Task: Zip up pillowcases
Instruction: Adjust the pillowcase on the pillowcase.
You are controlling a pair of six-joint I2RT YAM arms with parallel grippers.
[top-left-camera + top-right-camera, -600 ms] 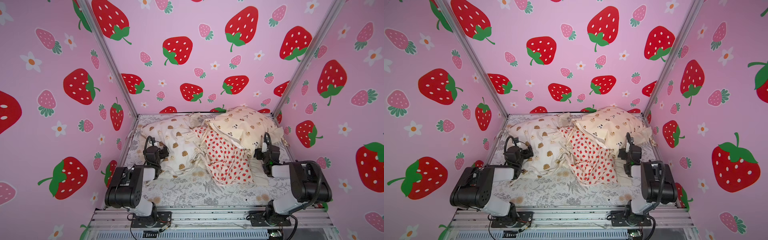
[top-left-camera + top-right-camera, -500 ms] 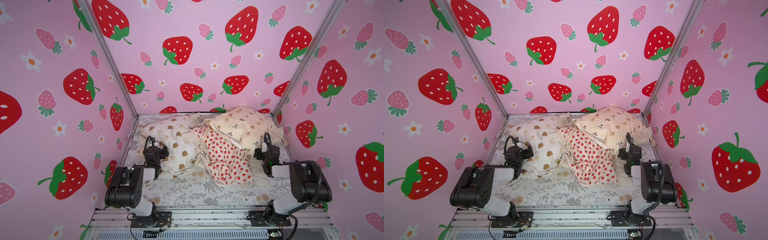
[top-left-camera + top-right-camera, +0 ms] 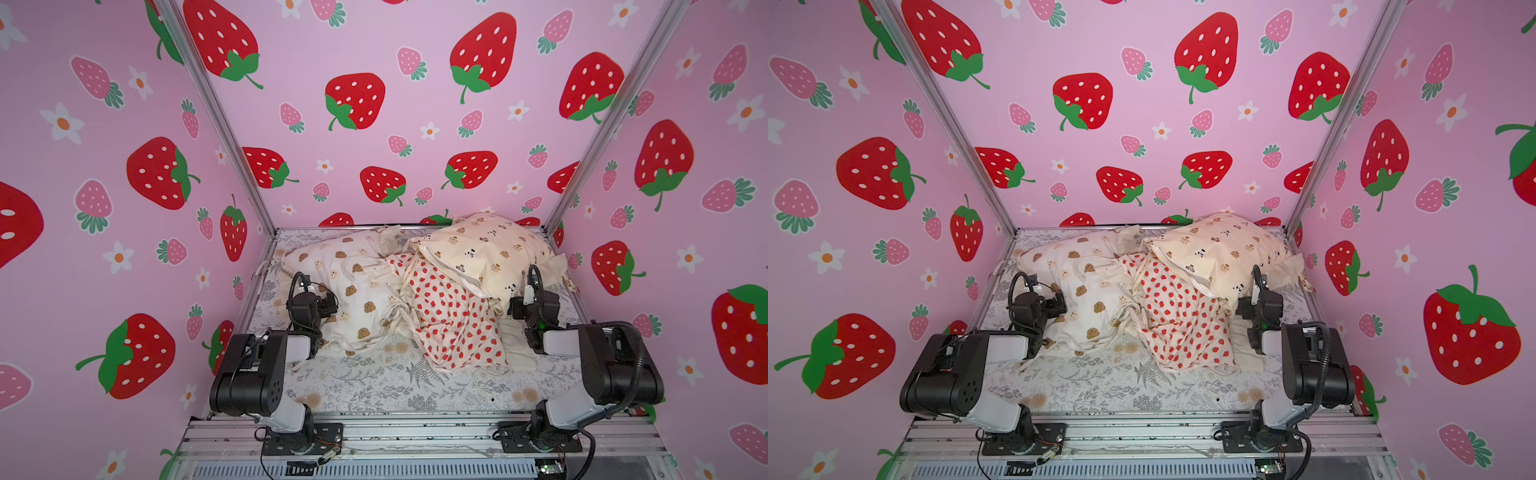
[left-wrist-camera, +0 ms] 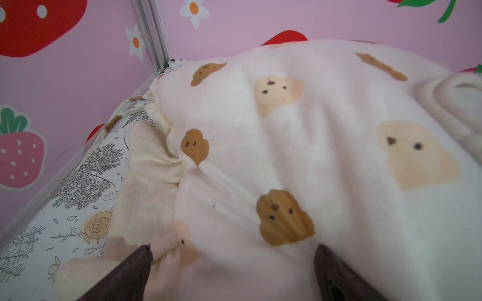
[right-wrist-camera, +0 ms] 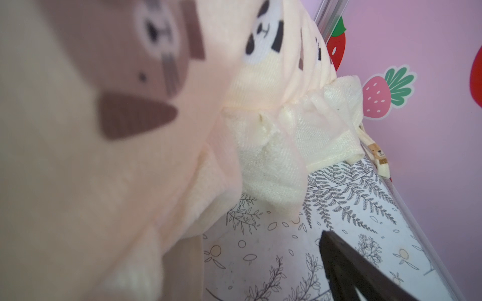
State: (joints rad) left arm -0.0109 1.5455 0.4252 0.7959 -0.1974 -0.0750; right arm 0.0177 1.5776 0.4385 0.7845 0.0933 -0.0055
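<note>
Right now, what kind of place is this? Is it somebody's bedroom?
Probably not a bedroom: it looks like a little robot practice booth. Strawberry walls meet at metal posts, two robot arms are bolted to a rail, and pillowcases lie on a fern-print sheet.

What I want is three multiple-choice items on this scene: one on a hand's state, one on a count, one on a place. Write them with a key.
1. The left hand is: A open at the bear-blob pillowcase's edge; B shut on a zip pull; C out of every view.
2. Pillowcases on the fern-print sheet: A two; B three; C five.
3. Lying over the strawberry pillowcase's far end is: A the bear-and-panda pillowcase; B a folded towel; C nothing.
Key: 1 A, the left wrist view shows both fingers spread apart; 2 B, three prints show in both top views; 3 A, its cream edge covers the red print.
</note>
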